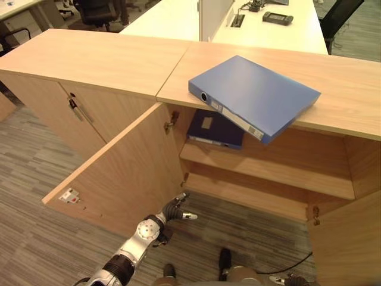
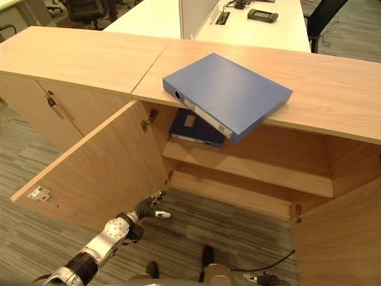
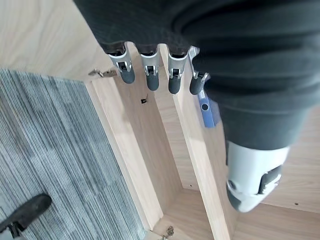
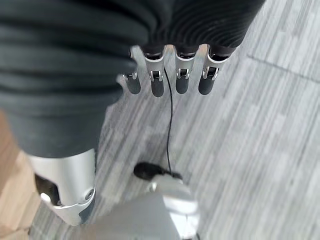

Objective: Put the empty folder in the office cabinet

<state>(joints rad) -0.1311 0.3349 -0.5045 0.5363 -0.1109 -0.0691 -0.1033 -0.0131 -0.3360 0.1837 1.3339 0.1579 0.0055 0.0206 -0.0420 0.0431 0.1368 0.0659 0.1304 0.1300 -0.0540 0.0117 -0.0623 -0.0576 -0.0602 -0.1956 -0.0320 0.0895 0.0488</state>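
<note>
blue folder [image 1: 256, 95] lying flat on cabinet top surface [image 1: 107, 59], spine overhanging open compartment | left robot hand [image 1: 177, 210] nearer, hanging well below folder, fingers relaxed, holding nothing | right robot hand [image 4: 170, 75] hanging open, empty

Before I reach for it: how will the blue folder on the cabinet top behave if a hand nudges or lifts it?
The blue folder looks like a stiff board binder, so it probably won't flop. One corner juts past the cabinet top's front edge, so a forward push could tip it off. The smooth cover on smooth wood likely slides easily. The left hand hangs low by the open door, fingers relaxed.
</note>
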